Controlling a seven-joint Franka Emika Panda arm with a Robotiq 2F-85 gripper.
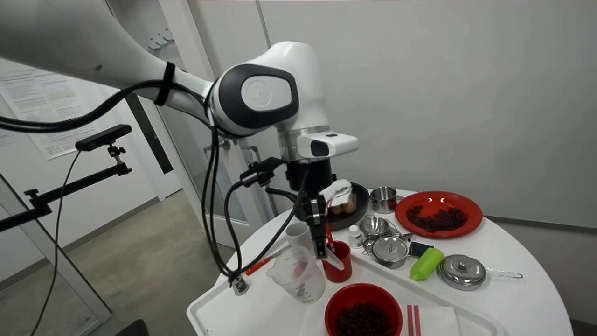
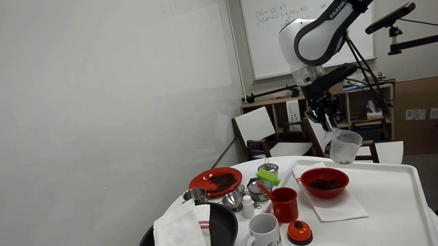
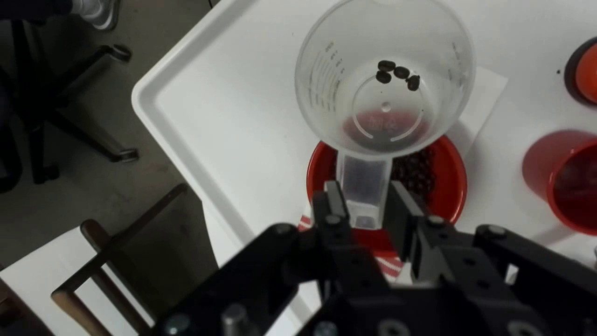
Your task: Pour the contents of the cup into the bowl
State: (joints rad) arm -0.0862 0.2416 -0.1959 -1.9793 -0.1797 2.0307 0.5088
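Observation:
A clear measuring cup (image 3: 387, 39) hangs in the air, held by its handle. It also shows in both exterior views (image 1: 298, 280) (image 2: 346, 146), tilted with its mouth leaning away from the handle. Several dark beans (image 3: 386, 66) lie on its bottom. My gripper (image 3: 365, 196) is shut on the handle, one finger on each side; it also shows in both exterior views (image 1: 321, 252) (image 2: 328, 127). The red bowl (image 3: 459, 196) holds many dark beans and stands below, partly hidden by cup and fingers in the wrist view. The bowl also shows in both exterior views (image 1: 396, 308) (image 2: 326, 193).
The bowl stands on a striped napkin (image 2: 340, 211) on the white tray (image 2: 401, 200). A red mug (image 2: 285, 206), a white mug (image 2: 267, 236) and an orange timer-like item (image 2: 299, 231) stand nearby. A pan (image 2: 226, 233), steel pots and a red plate (image 2: 197, 180) lie beyond.

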